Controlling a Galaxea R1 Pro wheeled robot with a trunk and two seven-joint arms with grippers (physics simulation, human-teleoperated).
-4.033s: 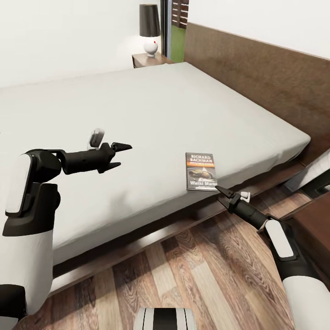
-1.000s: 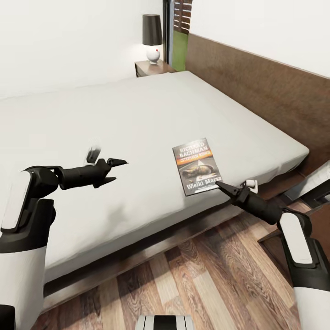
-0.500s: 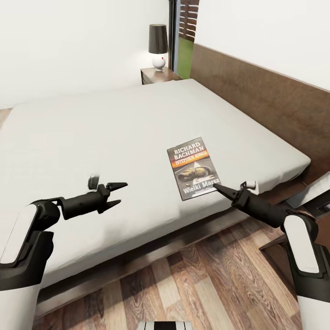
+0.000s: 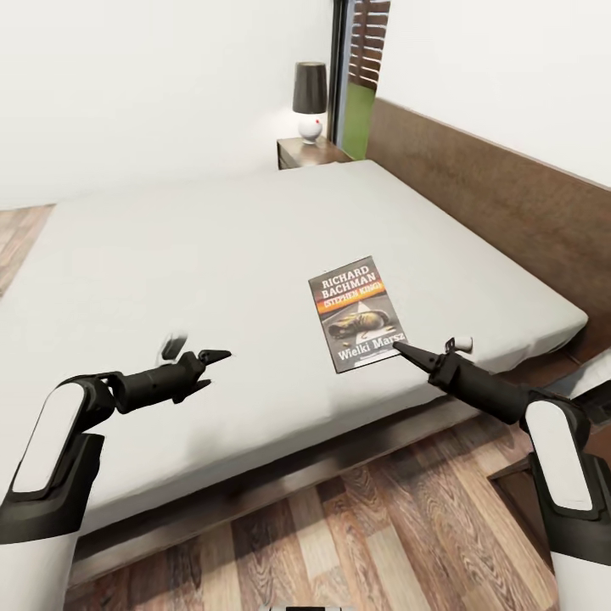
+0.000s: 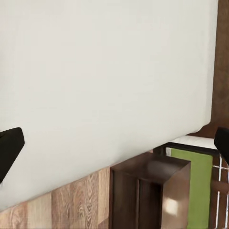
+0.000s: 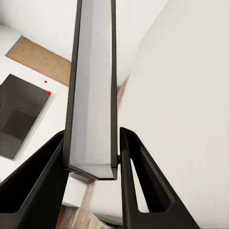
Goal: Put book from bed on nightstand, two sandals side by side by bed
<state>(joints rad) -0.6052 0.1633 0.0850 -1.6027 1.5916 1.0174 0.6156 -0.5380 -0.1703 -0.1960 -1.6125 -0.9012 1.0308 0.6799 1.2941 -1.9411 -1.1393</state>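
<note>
The book (image 4: 356, 311), a dark paperback with white "RICHARD BACHMAN" lettering, is held up above the bed (image 4: 212, 255). My right gripper (image 4: 400, 347) is at its near right corner. In the right wrist view the right gripper (image 6: 93, 136) is shut on the book's edge (image 6: 93, 95), pale pages between dark covers. To the left, my left gripper (image 4: 214, 367) hovers low over the mattress, open and holding nothing. In the left wrist view the left gripper (image 5: 114, 143) has its jaws wide apart. A nightstand (image 4: 307, 152) stands beyond the bed's far corner. The sandals are out of view.
A white-based lamp with a dark shade (image 4: 311, 100) stands on the nightstand, beside the window (image 4: 356, 106). The tall brown headboard (image 4: 509, 204) runs along the right. Wood-plank floor (image 4: 339, 543) lies in front of the bed. The nightstand's side (image 5: 152, 191) is also visible from the left wrist.
The camera has shifted, so more of the bed's left side shows. The book has been lifted off the mattress with my right gripper at its corner. My left arm sits lower.
</note>
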